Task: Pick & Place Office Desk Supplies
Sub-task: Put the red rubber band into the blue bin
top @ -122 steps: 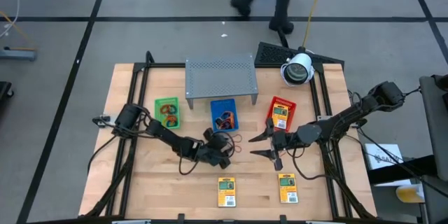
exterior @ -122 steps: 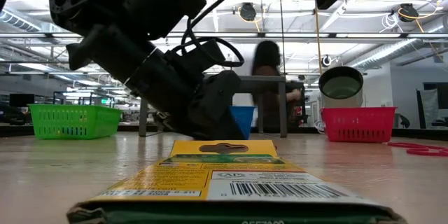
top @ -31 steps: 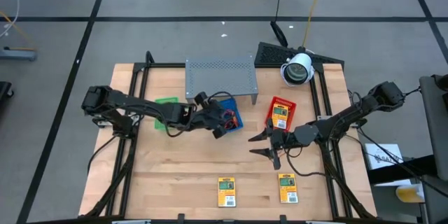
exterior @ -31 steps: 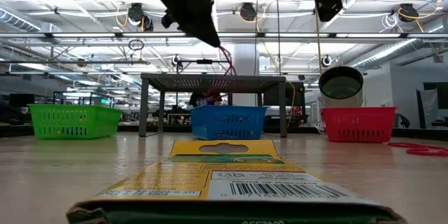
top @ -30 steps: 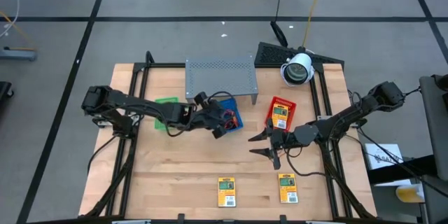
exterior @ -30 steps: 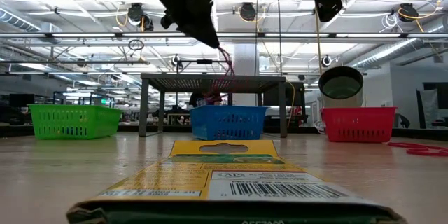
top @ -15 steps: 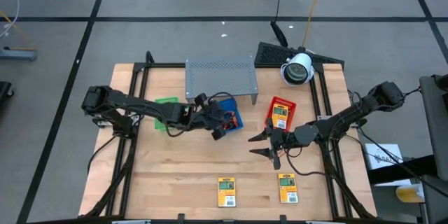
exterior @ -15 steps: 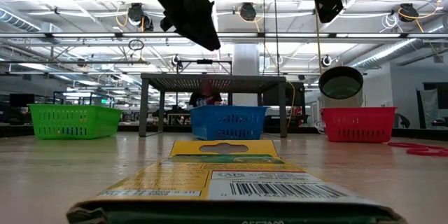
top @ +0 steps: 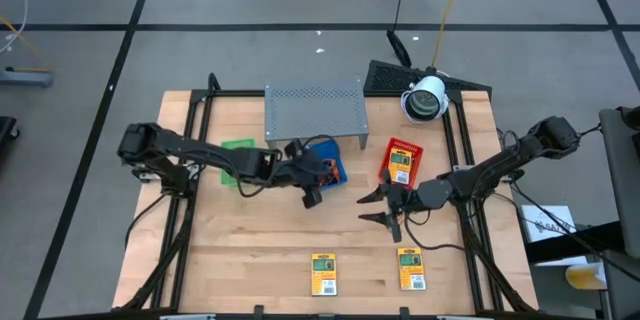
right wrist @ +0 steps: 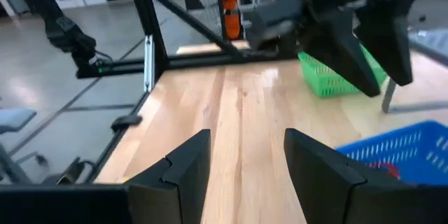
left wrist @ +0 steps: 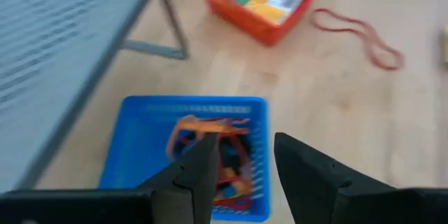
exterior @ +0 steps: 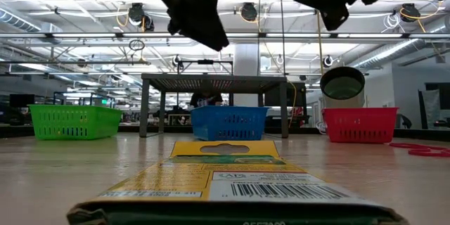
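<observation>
A pale wooden table (top: pixel 250 250) carries three small trays and a grey shelf (top: pixel 314 108). The left claw (left wrist: pixel 241 164) hangs above the blue tray (left wrist: pixel 140 119), jaws parted and empty, with a tangle of rubber bands (left wrist: pixel 203 136) lying in the tray below; the drop looks done. Next it likely needs another item, perhaps the red loop (left wrist: pixel 357 31) near the red tray (left wrist: pixel 262 21). The left arm reaches high over the table; the right claw (top: pixel 383 206) waits released mid-table.

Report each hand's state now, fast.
Left hand: open, holding nothing, above the blue tray.
Right hand: open, empty, over the bare table.
</observation>
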Robot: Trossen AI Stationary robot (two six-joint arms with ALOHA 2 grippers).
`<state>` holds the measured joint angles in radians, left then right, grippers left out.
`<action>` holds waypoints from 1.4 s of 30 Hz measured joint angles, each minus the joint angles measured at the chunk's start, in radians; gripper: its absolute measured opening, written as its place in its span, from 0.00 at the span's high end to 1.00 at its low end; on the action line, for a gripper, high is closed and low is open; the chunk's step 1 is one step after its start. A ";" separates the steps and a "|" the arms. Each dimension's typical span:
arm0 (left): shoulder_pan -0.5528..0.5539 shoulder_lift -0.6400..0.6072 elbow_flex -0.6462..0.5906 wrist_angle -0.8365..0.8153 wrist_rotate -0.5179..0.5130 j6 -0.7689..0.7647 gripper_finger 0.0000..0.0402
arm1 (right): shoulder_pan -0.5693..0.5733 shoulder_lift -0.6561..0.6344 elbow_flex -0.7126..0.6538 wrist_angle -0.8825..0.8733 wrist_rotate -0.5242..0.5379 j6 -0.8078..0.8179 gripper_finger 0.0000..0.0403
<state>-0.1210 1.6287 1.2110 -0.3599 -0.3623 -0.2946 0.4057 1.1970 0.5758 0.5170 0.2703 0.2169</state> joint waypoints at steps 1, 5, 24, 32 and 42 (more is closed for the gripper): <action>-0.006 0.005 0.000 0.019 0.017 0.010 0.62 | 0.000 -0.012 0.000 -0.026 -0.022 0.008 0.58; -0.040 0.049 0.000 0.177 0.147 0.095 0.62 | 0.017 -0.075 0.000 -0.124 -0.063 0.049 0.58; -0.152 0.499 0.000 0.996 0.246 0.018 0.62 | 0.240 -0.268 0.000 -0.368 0.205 0.069 0.58; -0.169 0.629 0.114 1.009 0.193 0.003 0.62 | 0.274 -0.274 0.000 -0.373 0.205 0.060 0.58; -0.158 0.632 0.233 0.792 0.328 0.027 0.62 | 0.280 -0.271 0.000 -0.553 0.049 0.156 0.58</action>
<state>-0.2793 2.2603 1.4441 0.4322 -0.0340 -0.2673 0.6853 0.9262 0.5762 -0.0364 0.3193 0.3728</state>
